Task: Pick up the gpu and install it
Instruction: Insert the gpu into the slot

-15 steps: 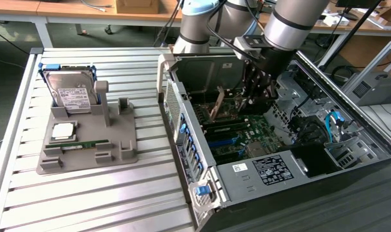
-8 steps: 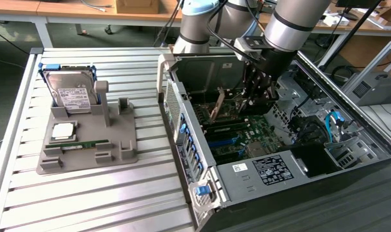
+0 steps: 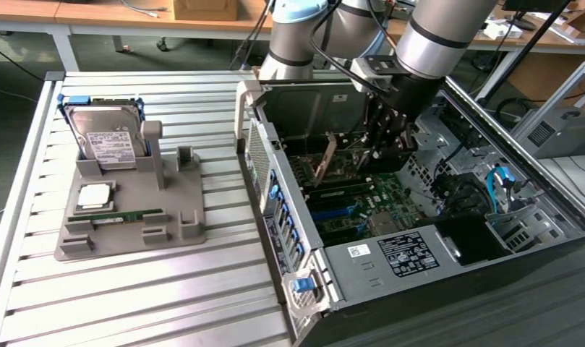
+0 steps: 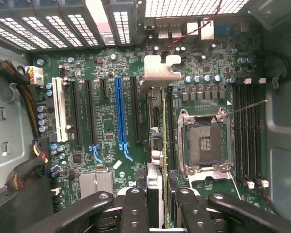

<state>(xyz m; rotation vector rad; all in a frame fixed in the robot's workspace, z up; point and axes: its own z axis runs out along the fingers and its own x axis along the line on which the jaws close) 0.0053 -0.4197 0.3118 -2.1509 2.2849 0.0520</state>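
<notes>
Here the gripper [image 4: 157,204] is clamped on the gpu [image 4: 163,126], its black fingers [image 4: 134,208] pressed against both faces of the card. Seen edge-on from the wrist, the gpu is a thin green board with a silver bracket [image 4: 161,72], held upright above the motherboard [image 4: 106,121] inside the open computer case [image 3: 369,267].

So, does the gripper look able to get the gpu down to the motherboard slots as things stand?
Probably yes: the gripper, shut on the gpu, is inside the open case above the motherboard, and nothing lies across the slots.
</notes>
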